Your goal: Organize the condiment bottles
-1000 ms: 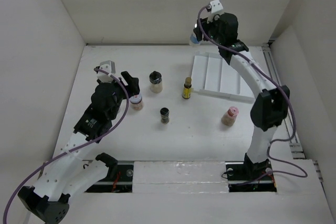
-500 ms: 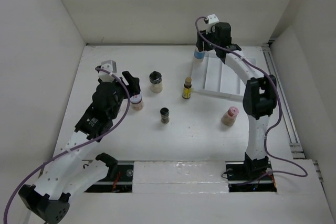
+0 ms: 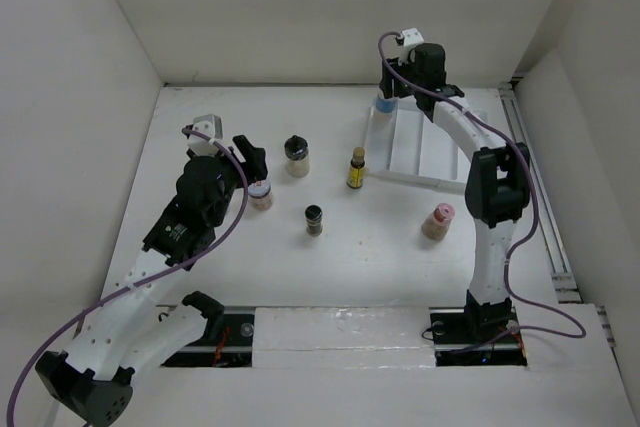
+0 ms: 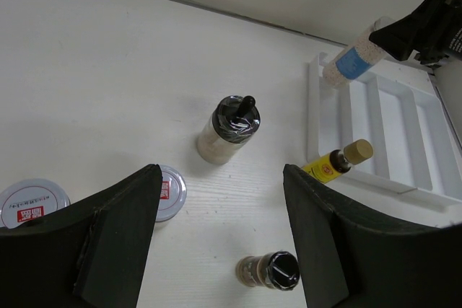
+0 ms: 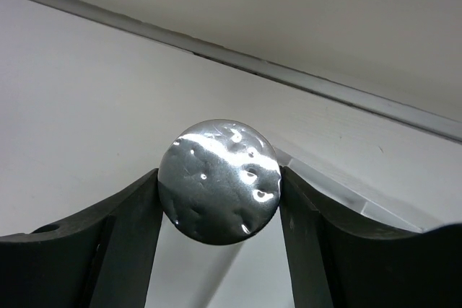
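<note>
Your right pincer is clamping the blue-labelled jar. In the right wrist view its fingers are pressing on both sides of the jar's round silvery end. A second ago it was carrying the jar high against the back wall. Now it is holding the jar low at the 11 o'clock corner of the white divided tray, still moving slowly. The jar is leaning, with its lower end over the far end of the leftmost compartment. You cannot tell whether it is touching the tray.

Your left pincer is hanging wide apart, gripping nothing, at 9 o'clock on the tabletop, just where it was a second ago. A white-lidded jar is standing just beside it, at its 5 o'clock.

The other bottles are sitting where they were:
- The small black-capped jar is standing near the middle.
- The taller black-capped jar is at its 11 o'clock.
- The amber bottle is at its 1 o'clock, just beside the tray's near-left corner.
- The pink-lidded jar is at its 3 o'clock, near the tray's 6 o'clock edge.
</note>
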Tool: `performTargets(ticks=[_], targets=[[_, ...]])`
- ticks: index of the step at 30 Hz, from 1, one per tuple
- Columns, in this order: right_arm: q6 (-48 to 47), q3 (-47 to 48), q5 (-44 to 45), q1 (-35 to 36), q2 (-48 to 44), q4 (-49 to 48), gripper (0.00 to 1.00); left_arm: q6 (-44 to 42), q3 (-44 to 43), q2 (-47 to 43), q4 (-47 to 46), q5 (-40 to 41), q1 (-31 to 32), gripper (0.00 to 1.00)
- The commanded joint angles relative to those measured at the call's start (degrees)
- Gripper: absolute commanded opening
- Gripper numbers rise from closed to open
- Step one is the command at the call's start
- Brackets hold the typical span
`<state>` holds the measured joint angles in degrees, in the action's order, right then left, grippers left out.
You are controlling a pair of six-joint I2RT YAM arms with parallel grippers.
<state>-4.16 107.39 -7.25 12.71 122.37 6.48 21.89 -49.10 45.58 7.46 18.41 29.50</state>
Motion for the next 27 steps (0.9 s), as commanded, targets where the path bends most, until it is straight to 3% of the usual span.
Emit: performTargets(ticks=[1,12,15,16,19,23,27], targets=[[0.6,1.7,1.3,-0.9,-1.1,-3.1,0.4,-0.6,0.4,-0.3,-2.5,-0.1,-0.2,0.64],[1.8,1.2,-2.2,-2.0,2.1,-4.3,0.41,-0.6,0.4,-0.3,-2.5,-0.1,-0.2,0.64],[1.8,1.8,-2.2,-1.4,3.4,-4.3,0.53,-0.6,0.4,-0.3,-2.5,-0.1,-0.2,0.64],[1.8,1.8,-2.2,-1.4,3.4,-4.3,0.65,-0.6,0.4,-0.3,-2.5,-0.1,-0.2,0.64],[1.8,1.1,-1.5,-0.8,2.5,-4.3,0.88,-0.6,0.4,0.2,-2.5,-0.1,-0.2,0.64],[0.6,-2.0,-0.2,1.0,-2.2,-4.3,0.99,-0.6,0.4,0.2,-2.5,-0.7,-0.2,0.64],[0.6,-8.8,2.4,2.1,-12.8,-4.3,0.99,-0.6,0.4,0.2,-2.5,-0.7,-0.2,0.64]])
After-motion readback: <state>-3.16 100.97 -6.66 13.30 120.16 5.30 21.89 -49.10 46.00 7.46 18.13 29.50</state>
